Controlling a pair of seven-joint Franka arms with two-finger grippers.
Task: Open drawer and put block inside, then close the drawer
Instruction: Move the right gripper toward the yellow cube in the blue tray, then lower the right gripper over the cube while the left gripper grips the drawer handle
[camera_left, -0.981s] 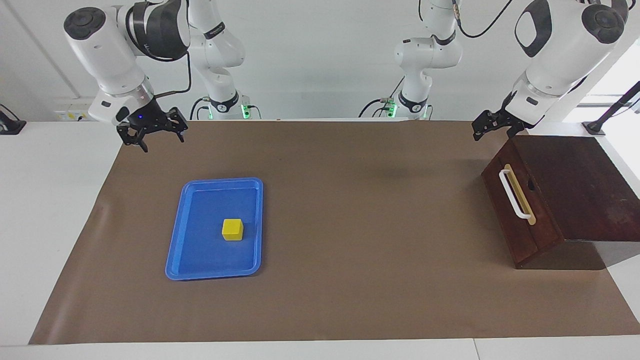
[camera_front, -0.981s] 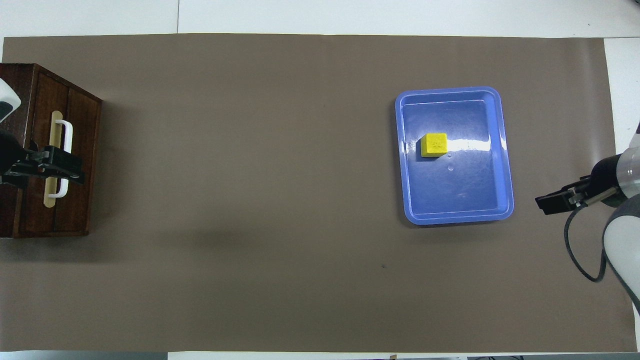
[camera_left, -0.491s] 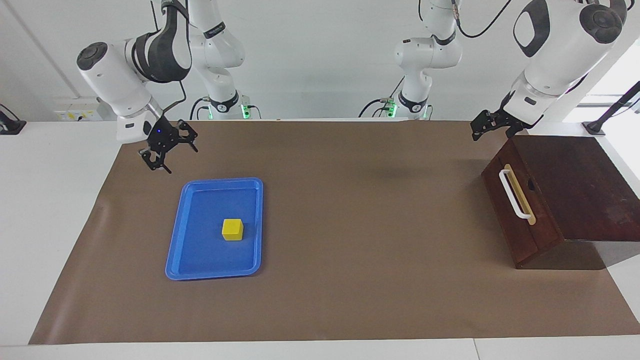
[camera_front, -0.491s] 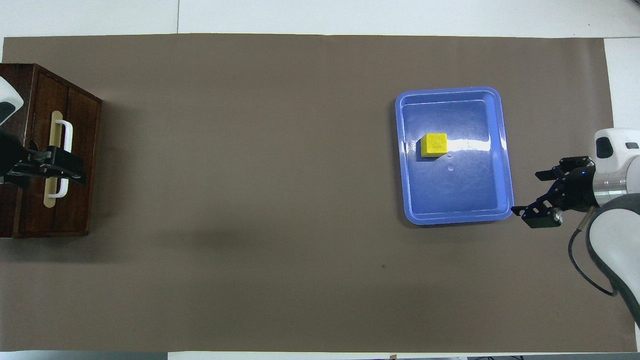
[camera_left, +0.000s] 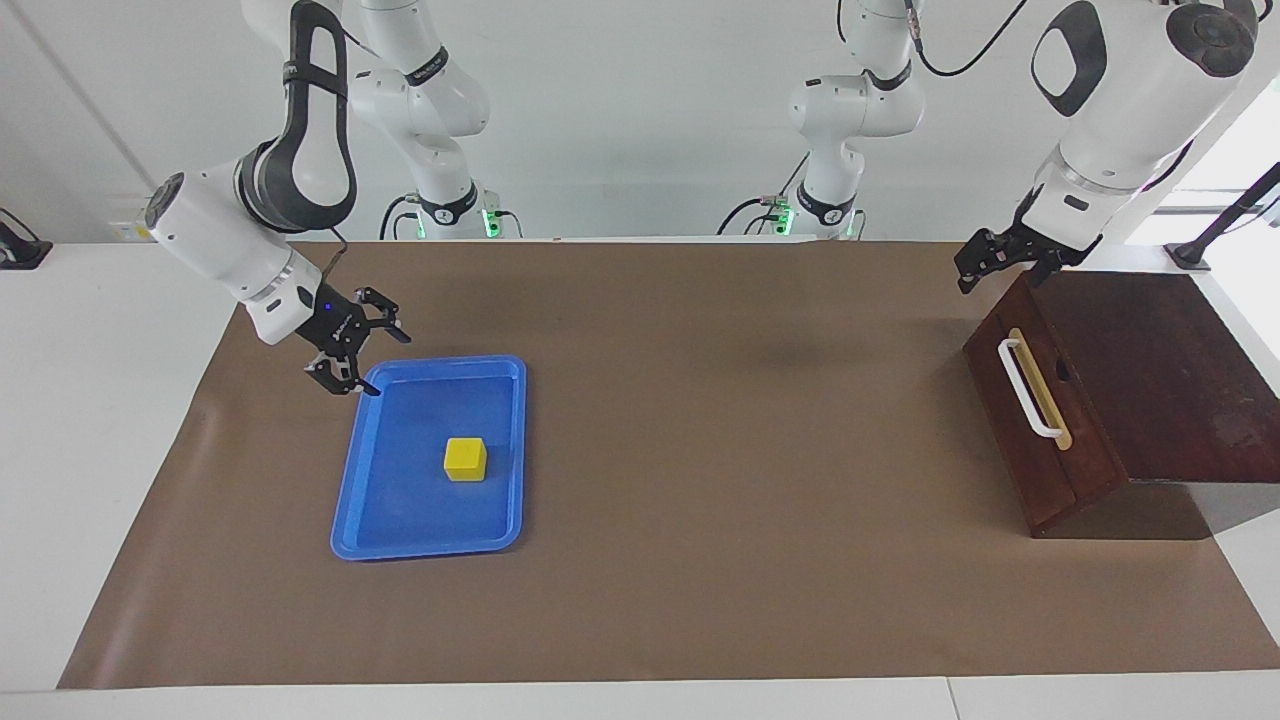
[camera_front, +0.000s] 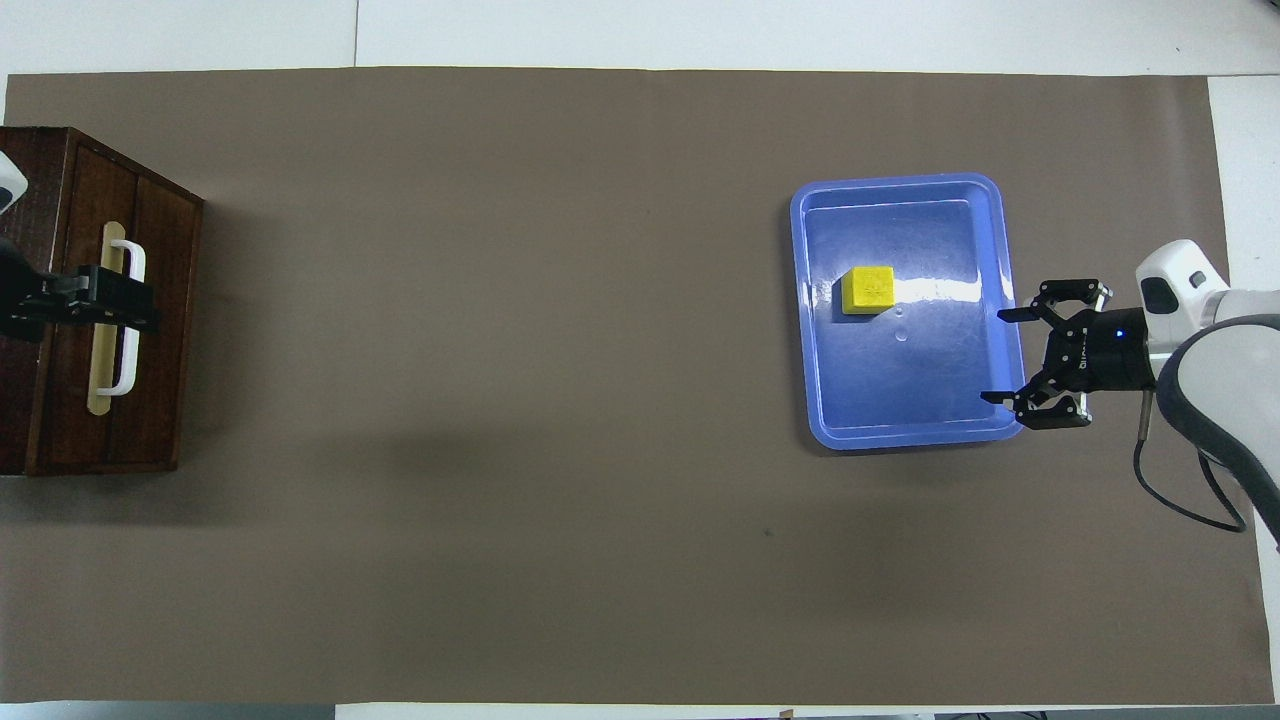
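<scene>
In the facing view the right gripper (camera_left: 370, 362) hangs with its claw spread wide and empty over the corner of the blue tray (camera_left: 352, 470) that lies closest to the robots, angled down toward the tray floor, which reads as an approach to the block (camera_left: 465, 459); the block sits apart from the claw, out in the tray's middle, a small bright yellow cube with crisp edges on smooth, glossy plastic with a raised rounded rim. The left gripper (camera_left: 1000, 262) hovers, open and holding nothing, above the top edge of the wooden box (camera_left: 1170, 370), just over the end of the drawer (camera_left: 1040, 420) nearest the robots; the drawer is shut, its dark reddish-brown front flush with the box, and the white bar handle (camera_left: 1028, 390) on its tan strip lies below and ahead of the fingers, likely the next hold. In the overhead view the right gripper (camera_front: 1030, 357) straddles the tray's (camera_front: 905, 435) long rim, and the block (camera_front: 867, 290) rests inside ahead of it, untouched. The left gripper (camera_front: 125, 298) covers the upper part of the handle (camera_front: 128, 370) from above, over the drawer (camera_front: 150, 330). A matte brown mat (camera_front: 500, 400) covers the table.
</scene>
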